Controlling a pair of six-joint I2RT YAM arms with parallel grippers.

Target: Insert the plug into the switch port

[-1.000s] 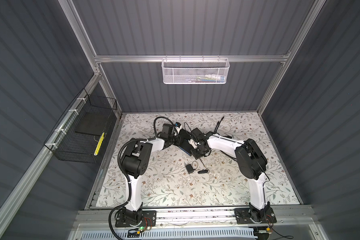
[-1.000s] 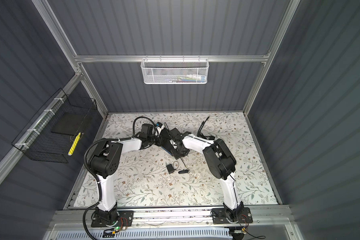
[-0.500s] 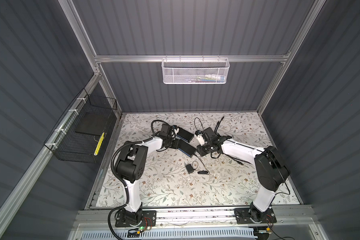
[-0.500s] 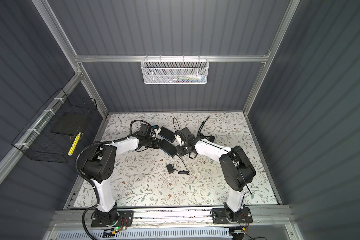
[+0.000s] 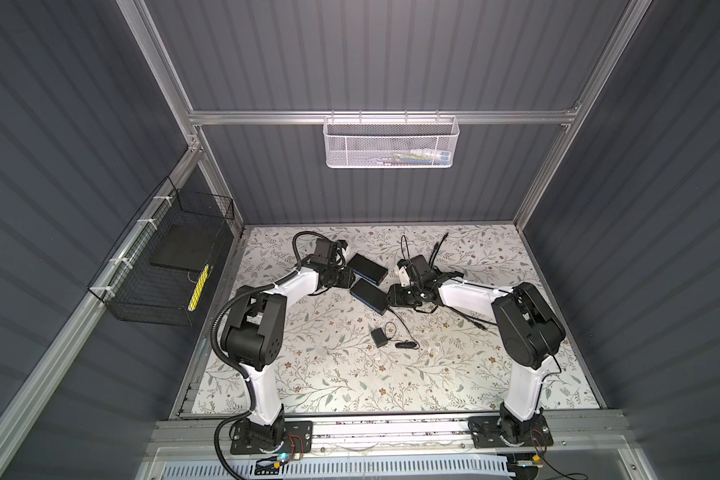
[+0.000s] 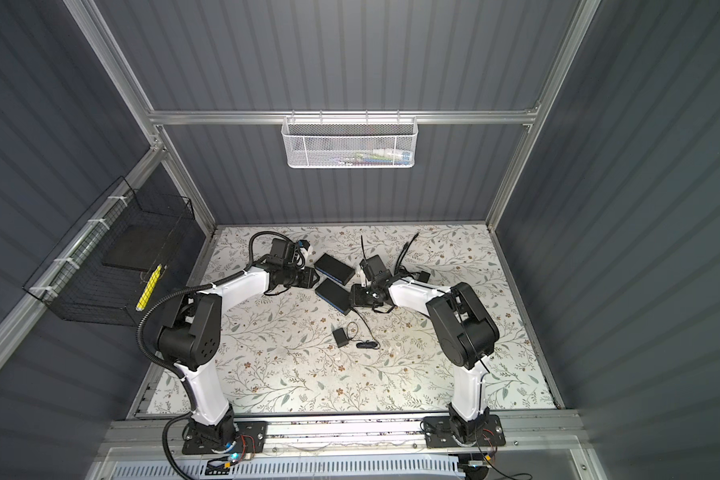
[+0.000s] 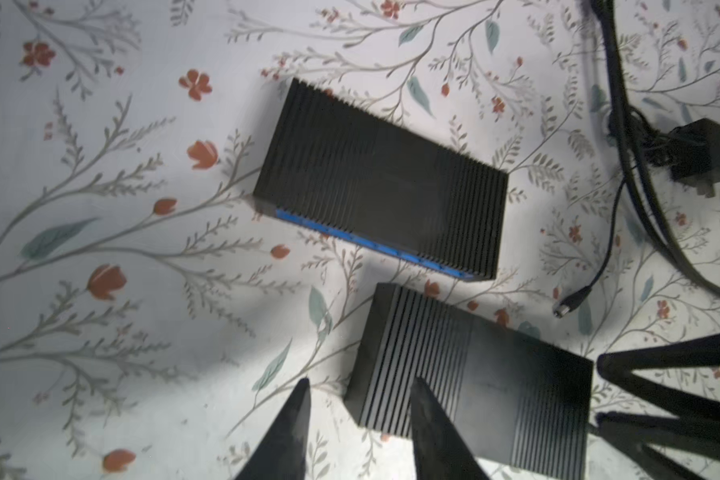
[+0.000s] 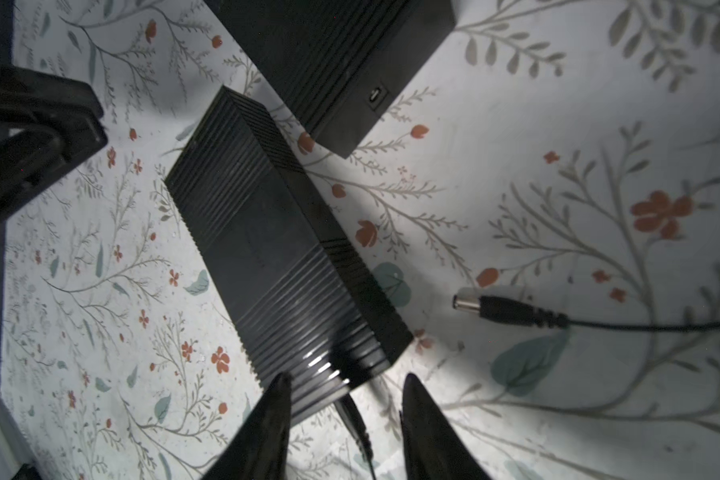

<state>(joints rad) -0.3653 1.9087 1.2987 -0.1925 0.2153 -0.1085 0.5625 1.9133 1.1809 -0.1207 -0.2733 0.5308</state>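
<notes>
Two flat black boxes lie side by side on the floral table. The nearer box [image 5: 368, 295] [image 8: 275, 257] shows its blue long face in both top views. A black plug [image 8: 352, 413] on a thin cable meets that box's short end and covers the switch port there. My right gripper [image 8: 346, 376] [image 5: 391, 297] stands open around the plug without touching it. My left gripper [image 7: 361, 381] [image 5: 348, 276] is open at the box's other end [image 7: 474, 374], with a corner of the box between its fingers.
The farther box [image 7: 375, 183] [image 8: 333, 54] has a small socket [image 8: 377, 95] in its side. A loose barrel plug [image 8: 499, 309] [image 7: 570, 305] lies beside the boxes. A black adapter [image 5: 378, 336] sits nearer the front, another adapter [image 7: 703, 153] and thick cables at the back.
My right gripper has opened and let go of the plug. Both arms have drawn apart from their meeting in the middle, and the nearer box now rests on the table.
</notes>
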